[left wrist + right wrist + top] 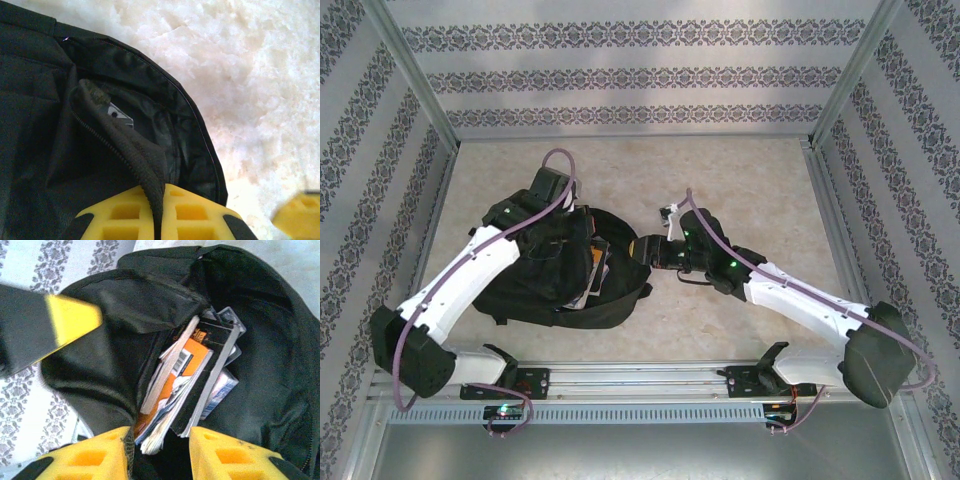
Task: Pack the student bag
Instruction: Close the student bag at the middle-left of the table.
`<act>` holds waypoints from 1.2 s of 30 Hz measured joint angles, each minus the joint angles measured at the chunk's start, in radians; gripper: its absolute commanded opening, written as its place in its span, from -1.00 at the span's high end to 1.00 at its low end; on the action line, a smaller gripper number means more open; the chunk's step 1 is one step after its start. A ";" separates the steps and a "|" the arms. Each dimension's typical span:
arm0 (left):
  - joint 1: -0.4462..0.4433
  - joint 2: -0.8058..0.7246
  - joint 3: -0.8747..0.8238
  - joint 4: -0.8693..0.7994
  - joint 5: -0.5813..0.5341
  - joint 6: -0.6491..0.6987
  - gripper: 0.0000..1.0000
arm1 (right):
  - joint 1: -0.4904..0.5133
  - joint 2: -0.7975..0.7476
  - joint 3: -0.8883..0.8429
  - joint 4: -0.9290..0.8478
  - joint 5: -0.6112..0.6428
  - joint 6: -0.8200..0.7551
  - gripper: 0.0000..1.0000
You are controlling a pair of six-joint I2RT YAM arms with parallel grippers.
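Beige marbled table [740, 170], patterned walls [620, 80] on three sides, aluminium rails at the corners.

Left pincer [156, 196]: closed. A thick fold of black fabric, the zip-edged rim [107, 142] of the student bag [555, 285], runs down between its yellow fingers [180, 196] and is pinched there.

Right pincer [160, 436]: jaws partway apart, nothing clamped. The lower ends of the books [192, 380] show in the gap between them. One finger sits just beside the rim of the bag's mouth (contact cannot be told).

Student bag: lies flat on the table, left of centre and near the arms' bases. Black soft fabric with a rounded outline, and a strap [632, 293] looping out at its near right side. The mouth gapes wide. Inside, several books stand packed side by side: a black cover with an orange panel, pale page edges, and a glossy one at the outer side. A blurred black-and-yellow part [60, 325] stands at the far rim of the mouth.

Left arm [470, 265]: rises from the near-left base, with the white link slanting up and to the right. Its wrist bends down over the far left part of the bag.

Right arm [800, 300]: reaches from the near-right base leftwards, well above the table. Its wrist sits at the bag's right edge. A purple cable runs along each arm.
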 measured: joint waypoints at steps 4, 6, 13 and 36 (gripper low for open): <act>0.029 0.039 0.000 0.030 0.010 -0.023 0.25 | 0.075 0.069 0.115 -0.116 -0.034 -0.146 0.29; 0.036 0.050 0.003 0.040 0.012 -0.035 -0.01 | 0.121 0.127 0.197 -0.172 -0.050 -0.221 0.25; 0.036 -0.004 0.014 0.022 -0.008 -0.070 -0.29 | 0.263 0.246 0.398 -0.323 -0.028 -0.458 0.16; 0.043 -0.385 -0.017 -0.642 -0.311 -0.460 -0.51 | 0.560 0.274 0.418 -0.265 0.208 -0.966 -0.17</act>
